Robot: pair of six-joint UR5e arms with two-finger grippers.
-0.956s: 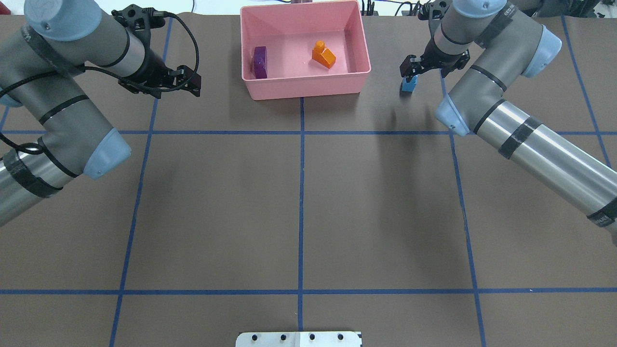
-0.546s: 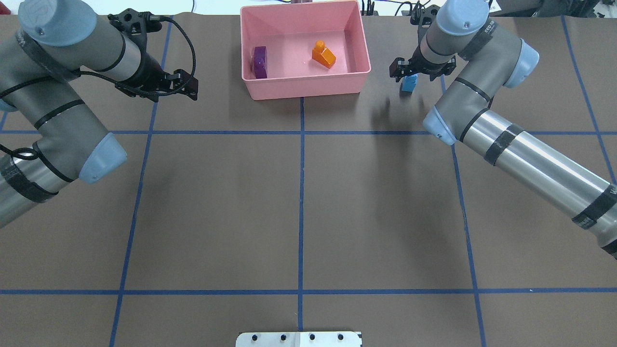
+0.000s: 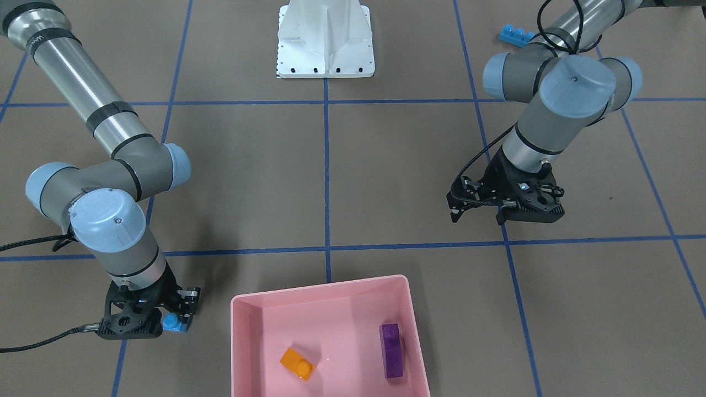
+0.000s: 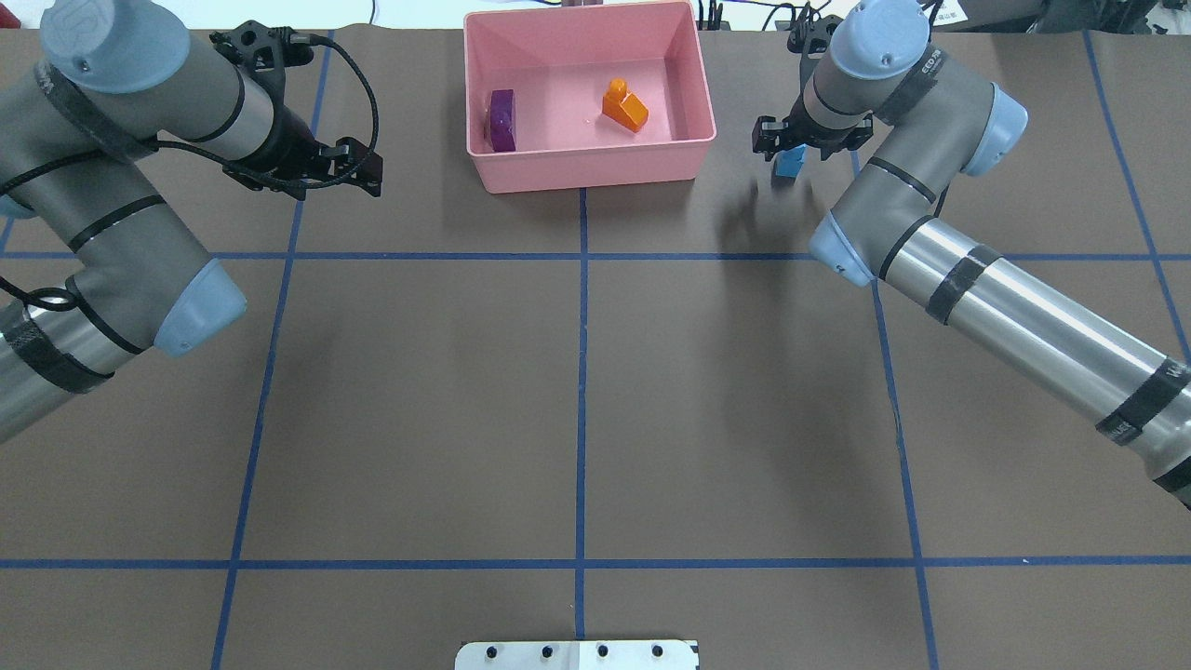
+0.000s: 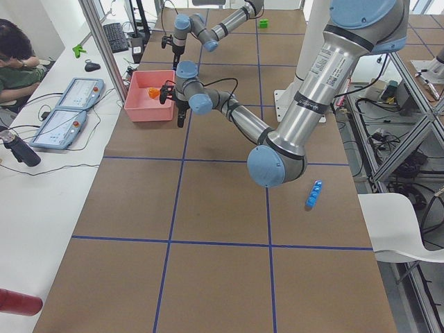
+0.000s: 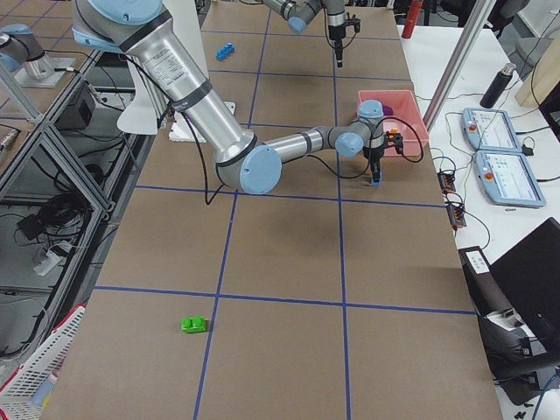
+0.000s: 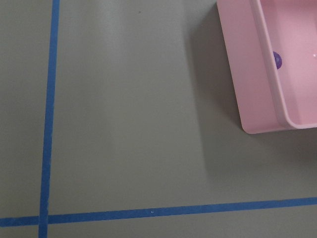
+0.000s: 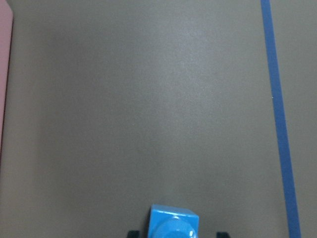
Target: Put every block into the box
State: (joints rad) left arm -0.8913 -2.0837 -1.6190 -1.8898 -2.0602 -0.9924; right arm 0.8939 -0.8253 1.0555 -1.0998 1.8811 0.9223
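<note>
The pink box [image 4: 591, 169] stands at the far middle and holds the purple brick [image 4: 502, 119] and the orange brick [image 4: 623, 104]. It also shows in the front view [image 3: 238, 311]. The small blue brick [image 4: 789, 164] sits on the table right of the box. My right gripper [image 4: 789, 147] is over it and open, with one fingertip [image 8: 132, 233] on each side of the brick [image 8: 173, 224]. My left gripper [image 3: 477, 216] is open and empty, left of the box. The long blue brick [image 3: 515, 37] lies near the robot on its left. The green brick [image 6: 194, 325] lies far off on its right.
The white robot base [image 3: 325, 38] stands at the table's near middle. The left wrist view shows one corner of the box [image 7: 257, 99] and blue tape lines on brown table cover. An operator and tablets are at the side desk [image 5: 69, 104].
My right arm has come down, bringing the gripper closer to the small blue brick, which has stayed in place. My left arm has shifted slightly.
</note>
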